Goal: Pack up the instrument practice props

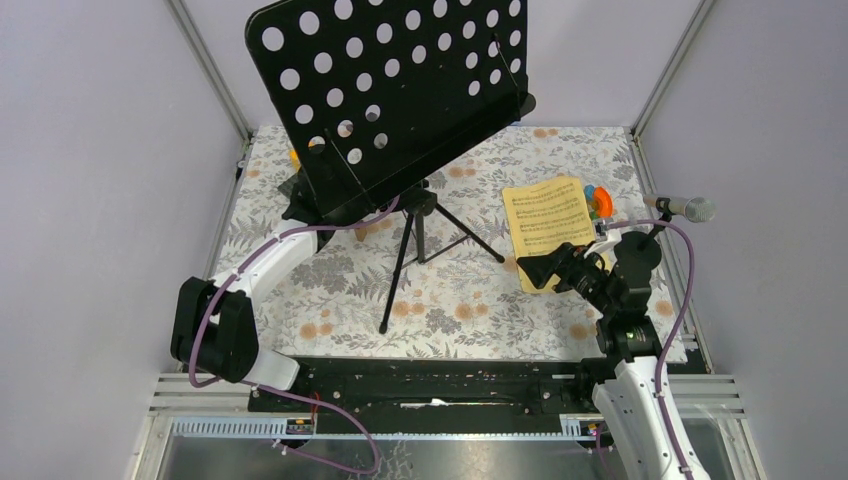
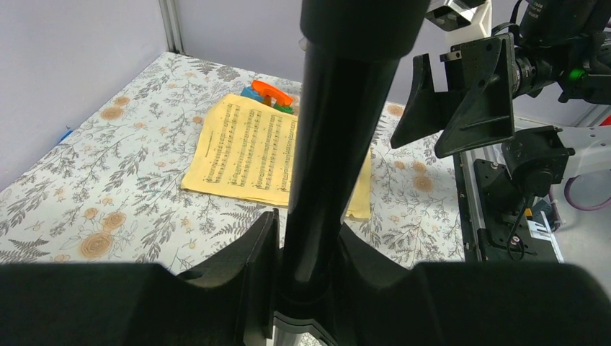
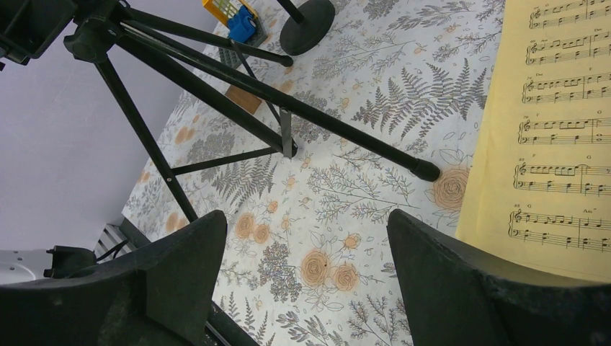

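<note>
The left gripper (image 2: 306,245) clamped the pole of the one music stand (image 1: 390,90), toward the far edge. The right gripper (image 3: 306,231) gaped wide and empty above the yellow sheet-music pages (image 1: 548,215). One silver microphone (image 1: 688,208) sat at the right edge.

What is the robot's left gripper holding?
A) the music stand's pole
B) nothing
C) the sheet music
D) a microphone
A: the left wrist view shows the left gripper closed around the stand's black pole, while the sheet music lies flat beyond it.
</note>
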